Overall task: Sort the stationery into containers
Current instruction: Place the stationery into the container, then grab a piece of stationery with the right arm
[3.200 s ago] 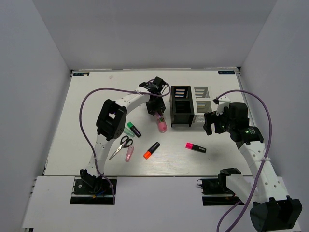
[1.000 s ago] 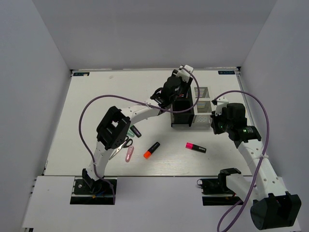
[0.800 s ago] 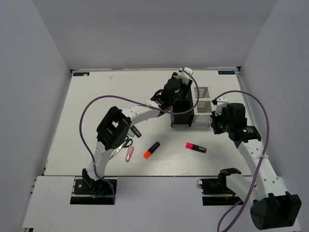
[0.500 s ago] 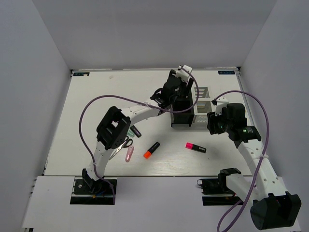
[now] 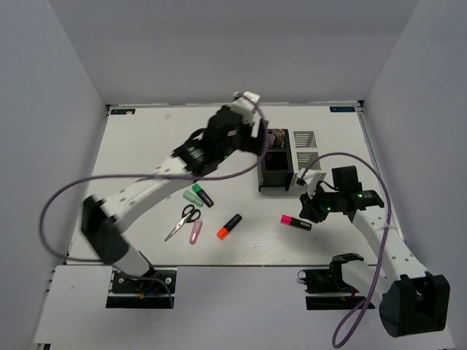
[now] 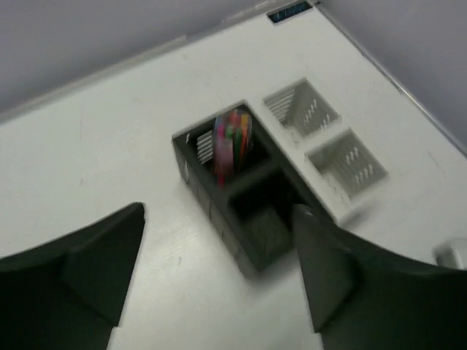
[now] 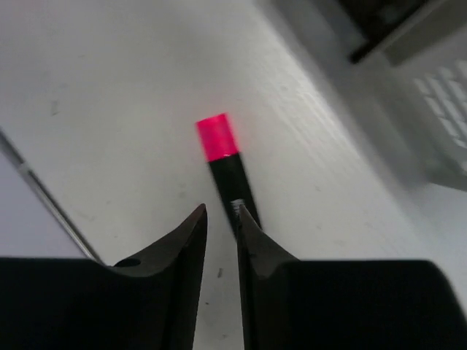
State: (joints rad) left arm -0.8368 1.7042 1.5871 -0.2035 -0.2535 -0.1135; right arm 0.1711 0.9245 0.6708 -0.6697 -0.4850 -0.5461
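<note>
The black container (image 5: pixel 276 169) and the white container (image 5: pixel 307 155) stand side by side at mid table. A pink tube (image 6: pixel 232 144) stands in the black container's (image 6: pixel 241 208) far compartment. My left gripper (image 5: pixel 257 137) hangs above that container, wide open and empty, fingers (image 6: pixel 98 259) spread. My right gripper (image 5: pixel 306 207) hovers low over the pink-capped black marker (image 5: pixel 295 222). In the right wrist view the jaws stand a narrow gap apart (image 7: pixel 220 211); the marker (image 7: pixel 226 164) lies just ahead, under the right fingertip, not between them.
Left of centre lie a green-capped marker (image 5: pixel 203 196), a mint highlighter (image 5: pixel 193 198), black-handled scissors (image 5: pixel 182 221), a pink cutter (image 5: pixel 195 232) and an orange-capped marker (image 5: pixel 228 227). The white container's (image 6: pixel 325 149) compartments look empty. Grey walls surround the table.
My left arm has risen and pulled back from the black container, leaving the pink tube inside. My right gripper has dropped from beside the white container to the pink-capped marker and is now nearly shut.
</note>
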